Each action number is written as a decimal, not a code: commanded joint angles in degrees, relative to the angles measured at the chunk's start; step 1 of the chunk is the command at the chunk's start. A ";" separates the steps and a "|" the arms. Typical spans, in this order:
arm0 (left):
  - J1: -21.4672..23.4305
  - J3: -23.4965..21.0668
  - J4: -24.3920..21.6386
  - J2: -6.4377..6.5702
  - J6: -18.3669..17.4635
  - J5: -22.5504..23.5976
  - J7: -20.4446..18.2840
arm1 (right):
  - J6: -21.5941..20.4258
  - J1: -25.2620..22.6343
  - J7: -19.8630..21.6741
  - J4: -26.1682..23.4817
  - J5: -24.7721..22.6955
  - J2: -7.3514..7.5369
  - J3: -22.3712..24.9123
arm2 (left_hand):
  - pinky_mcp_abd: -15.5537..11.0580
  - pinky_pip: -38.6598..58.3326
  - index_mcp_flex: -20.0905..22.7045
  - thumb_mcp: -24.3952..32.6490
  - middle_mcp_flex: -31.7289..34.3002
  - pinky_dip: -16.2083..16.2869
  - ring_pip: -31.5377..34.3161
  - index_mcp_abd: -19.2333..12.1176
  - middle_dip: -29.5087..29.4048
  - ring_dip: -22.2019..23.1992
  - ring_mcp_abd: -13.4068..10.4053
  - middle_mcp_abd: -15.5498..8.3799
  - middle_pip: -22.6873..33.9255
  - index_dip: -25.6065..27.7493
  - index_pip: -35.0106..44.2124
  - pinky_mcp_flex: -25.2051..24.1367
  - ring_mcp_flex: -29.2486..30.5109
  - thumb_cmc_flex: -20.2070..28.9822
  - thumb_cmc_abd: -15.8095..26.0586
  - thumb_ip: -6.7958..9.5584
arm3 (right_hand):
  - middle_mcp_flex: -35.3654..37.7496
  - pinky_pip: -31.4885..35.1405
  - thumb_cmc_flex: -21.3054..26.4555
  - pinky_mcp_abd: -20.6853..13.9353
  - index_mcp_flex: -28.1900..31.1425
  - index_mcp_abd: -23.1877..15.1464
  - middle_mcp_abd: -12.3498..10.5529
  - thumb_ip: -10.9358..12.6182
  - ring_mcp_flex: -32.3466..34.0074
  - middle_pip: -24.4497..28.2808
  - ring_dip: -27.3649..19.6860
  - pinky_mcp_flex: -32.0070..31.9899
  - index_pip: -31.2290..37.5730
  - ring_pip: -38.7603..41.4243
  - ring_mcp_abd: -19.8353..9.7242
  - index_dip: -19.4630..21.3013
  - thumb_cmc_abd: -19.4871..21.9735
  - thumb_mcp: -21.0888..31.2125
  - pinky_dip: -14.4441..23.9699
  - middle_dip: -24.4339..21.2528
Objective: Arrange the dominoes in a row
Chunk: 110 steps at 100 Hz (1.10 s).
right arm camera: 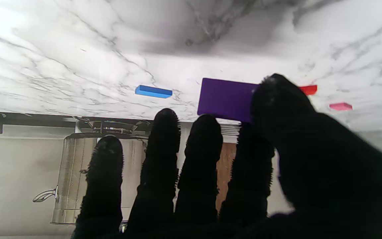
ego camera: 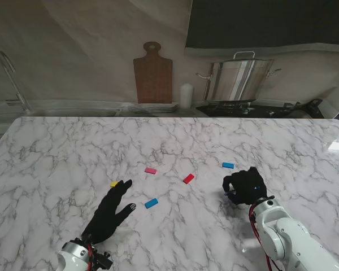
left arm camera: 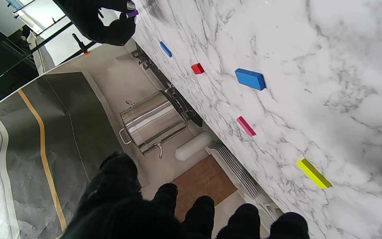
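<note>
Fingers (right arm camera: 204, 139) of the right hand (ego camera: 246, 186) are pinching a purple domino (right arm camera: 225, 99) against the thumb, which is hiding its one end. The left hand (ego camera: 110, 212) is lying open, holding nothing, its fingertips well above a yellow domino (ego camera: 113, 183). Beyond them are lying two blue dominoes (ego camera: 151, 203) (ego camera: 228, 165), one red (ego camera: 188, 178) and one pink (ego camera: 151, 170), all flat and apart.
</note>
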 commanded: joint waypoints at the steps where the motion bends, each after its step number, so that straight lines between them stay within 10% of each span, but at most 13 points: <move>1: 0.29 0.08 -0.11 -0.12 -0.20 -0.01 -0.67 | -0.44 -0.77 -0.12 -1.10 0.56 -0.41 0.35 | -0.33 -0.57 -1.58 -0.20 -1.03 0.80 -0.32 -1.25 -0.64 0.07 0.23 -1.28 -0.05 -0.28 -0.49 0.25 -1.50 1.45 0.14 -0.19 | 3.42 1.01 1.14 1.14 0.53 -5.69 -1.59 0.62 2.09 -2.87 -0.94 0.43 3.69 -1.39 -1.22 2.61 1.27 1.67 0.16 -1.26; 34: 0.41 -0.11 -0.24 -0.16 -0.32 0.01 -0.51 | -1.43 -3.01 1.51 -4.95 7.91 -1.78 1.59 | -0.34 -0.56 -1.61 -0.21 -1.03 0.95 -0.35 -0.93 -0.78 0.02 0.25 -1.29 -0.07 -0.26 -0.67 0.25 -1.52 1.41 0.14 -0.19 | 17.01 0.15 2.33 3.43 -1.65 -3.31 -0.04 0.79 11.09 -23.31 -5.04 2.95 3.19 -13.23 0.02 6.98 4.32 2.05 -2.12 -19.23; 74: 0.65 -0.44 -0.49 -0.23 -0.61 -0.06 -0.22 | 0.79 -5.15 8.44 -9.48 19.10 -2.74 0.76 | -0.37 -0.58 -1.59 -0.19 -1.06 1.04 -0.34 -0.17 -0.83 -0.01 0.17 -1.01 -0.06 -0.68 -0.84 0.25 -1.50 1.39 0.14 -0.15 | 21.24 1.70 3.26 3.13 -3.61 8.18 3.98 0.49 19.13 -26.74 -7.96 7.04 6.85 -24.43 0.01 5.20 6.90 2.97 -4.15 -33.62; 87: 0.73 -0.53 -0.56 -0.23 -0.74 -0.10 -0.24 | 1.68 -5.73 9.14 -10.42 22.05 -3.04 -0.15 | -0.38 -0.59 -1.57 -0.20 -1.05 1.06 -0.32 -0.18 -0.79 0.01 0.21 -0.93 -0.03 -0.79 -0.82 0.24 -1.49 1.35 0.21 -0.14 | 20.51 1.99 2.94 3.13 -3.40 8.63 4.20 0.85 19.02 -25.53 -7.70 6.50 7.53 -24.63 0.13 4.75 6.05 3.51 -4.10 -33.55; 110: 0.86 -0.89 -0.65 -0.28 -0.94 -0.19 -0.14 | 4.23 -7.08 6.97 -12.31 26.22 -4.09 -3.17 | -0.37 -0.59 -1.56 -0.18 -1.04 1.08 -0.34 -0.24 -0.68 0.02 0.15 -1.00 0.01 -0.82 -0.75 0.24 -1.51 1.43 0.26 -0.13 | 2.08 1.93 3.50 2.32 -4.44 5.39 4.58 1.14 4.23 -13.67 -2.10 -0.19 9.55 -11.22 2.31 1.59 6.12 1.77 -0.94 -15.27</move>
